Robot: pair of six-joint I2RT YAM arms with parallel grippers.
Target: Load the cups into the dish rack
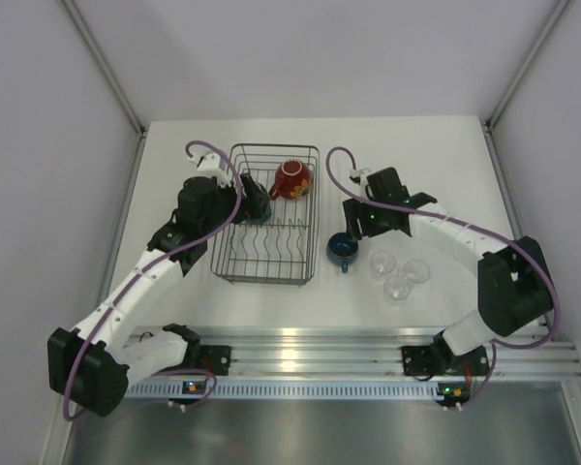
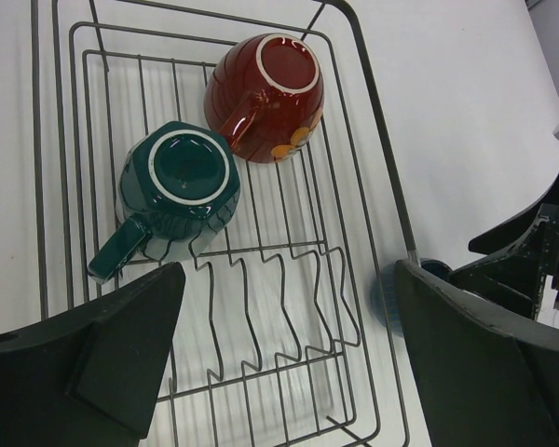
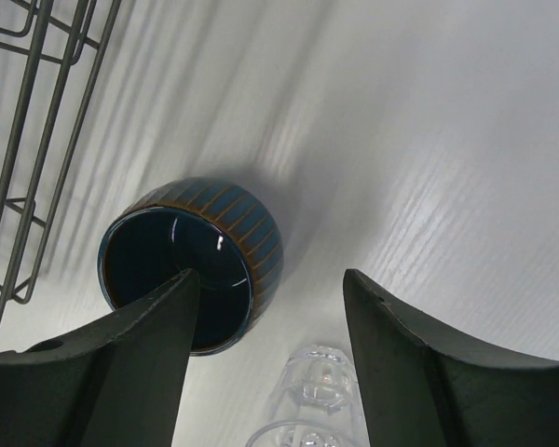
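Inside the dish rack (image 1: 314,215) (image 2: 384,140) two cups rest mouth down: the teal mug (image 2: 179,182) and the big red cup (image 1: 290,179) (image 2: 265,93). My left gripper (image 1: 255,203) (image 2: 284,307) hangs open over the rack's left side, above the teal mug, holding nothing. The small dark-blue cup (image 1: 342,249) (image 3: 191,261) stands upright on the table right of the rack. My right gripper (image 1: 353,232) (image 3: 270,289) is open and straddles the cup's back right wall, with one finger (image 3: 149,345) over its mouth. Three tiny clear glasses (image 1: 382,262) (image 1: 416,271) (image 1: 397,288) stand to the right.
A clear glass (image 3: 321,372) sits close below the right gripper's fingers. Grey walls enclose the white table on the left, back and right. A metal rail (image 1: 310,339) runs along the near edge by the arm bases.
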